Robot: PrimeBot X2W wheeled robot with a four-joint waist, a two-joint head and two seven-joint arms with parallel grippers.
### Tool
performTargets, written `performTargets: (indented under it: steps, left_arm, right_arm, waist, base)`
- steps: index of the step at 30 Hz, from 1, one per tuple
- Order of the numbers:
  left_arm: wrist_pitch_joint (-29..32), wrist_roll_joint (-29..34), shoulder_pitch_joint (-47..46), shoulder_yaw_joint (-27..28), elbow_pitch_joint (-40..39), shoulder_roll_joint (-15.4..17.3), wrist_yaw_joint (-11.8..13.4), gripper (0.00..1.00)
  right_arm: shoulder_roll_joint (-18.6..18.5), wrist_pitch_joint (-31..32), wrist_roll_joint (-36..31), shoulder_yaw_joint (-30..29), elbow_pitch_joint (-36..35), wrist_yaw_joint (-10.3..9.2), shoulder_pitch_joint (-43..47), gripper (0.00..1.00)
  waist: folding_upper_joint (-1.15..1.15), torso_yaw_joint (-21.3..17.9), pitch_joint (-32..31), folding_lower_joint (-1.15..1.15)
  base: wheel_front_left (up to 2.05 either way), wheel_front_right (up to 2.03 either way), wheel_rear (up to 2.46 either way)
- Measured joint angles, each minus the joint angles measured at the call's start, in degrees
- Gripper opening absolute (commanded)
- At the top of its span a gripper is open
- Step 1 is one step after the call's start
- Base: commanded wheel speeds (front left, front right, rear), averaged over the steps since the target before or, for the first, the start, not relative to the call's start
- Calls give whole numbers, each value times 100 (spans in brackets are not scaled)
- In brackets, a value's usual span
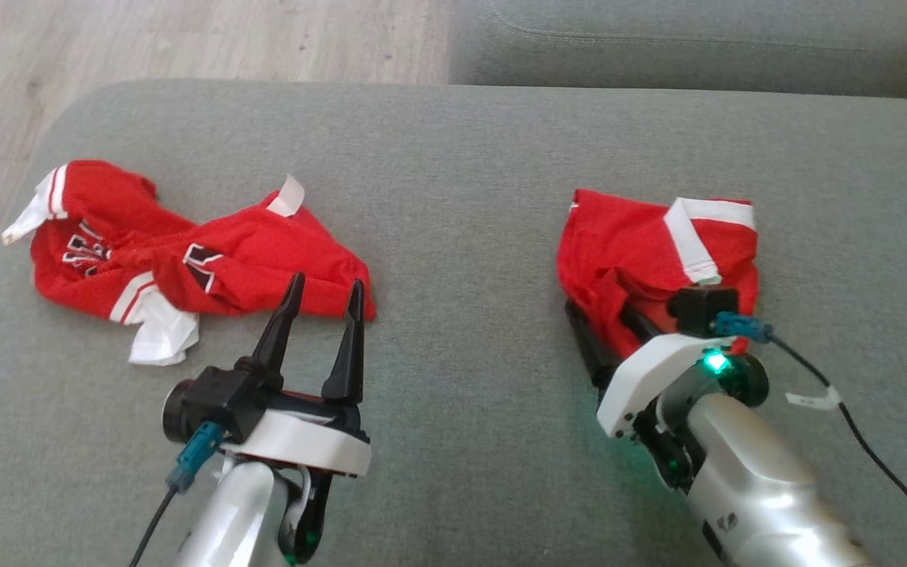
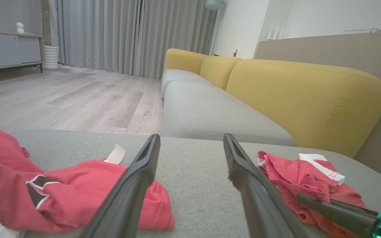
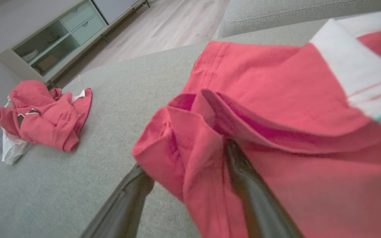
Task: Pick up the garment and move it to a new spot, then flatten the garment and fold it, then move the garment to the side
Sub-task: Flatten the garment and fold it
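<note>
here the left claw (image 1: 326, 283) stands apart just beside a crumpled red garment (image 1: 209, 260) on the grey cushion (image 1: 461, 197); the right claw (image 3: 187, 158), also apart, has its fingers in the folded red garment (image 1: 642, 244).

We cannot see the fingertips of the right gripper (image 3: 187, 160): both run under a fold of the folded shirt (image 3: 276, 99). The cloth is blurred close to them and is cut off by the right and bottom edges beyond the right-hand finger. From the head, the wrist camera (image 1: 704, 309) and the cloth cover those fingers (image 1: 584, 335) but for two dark strips. Ahead and left of the fingers of the left gripper (image 2: 190, 136), the crumpled shirt (image 2: 61, 195) runs off the left and bottom edges. We find its lettering (image 1: 82, 250) creased past reading. Behind the right fingers, the cable (image 1: 879, 454) leaves the right edge. Far beyond the left-hand finger, what lies in the cabinet (image 3: 45, 49) is too small to tell.
</note>
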Motion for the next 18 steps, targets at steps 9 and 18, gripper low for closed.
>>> performTargets:
  steps: [9,18]
  left_arm:
    - [0,-7,-1,53,1,31,22,100]
    - [0,-7,3,180,-124,47,59,100]
  right_arm:
    - [-5,-151,242,438,-97,0,-1,100]
    - [-516,-534,276,54,-918,0,-1,100]
  waist:
    - [0,-254,-90,0]
    - [0,-612,-281,0]
  base:
    - [0,0,0]
    - [0,0,0]
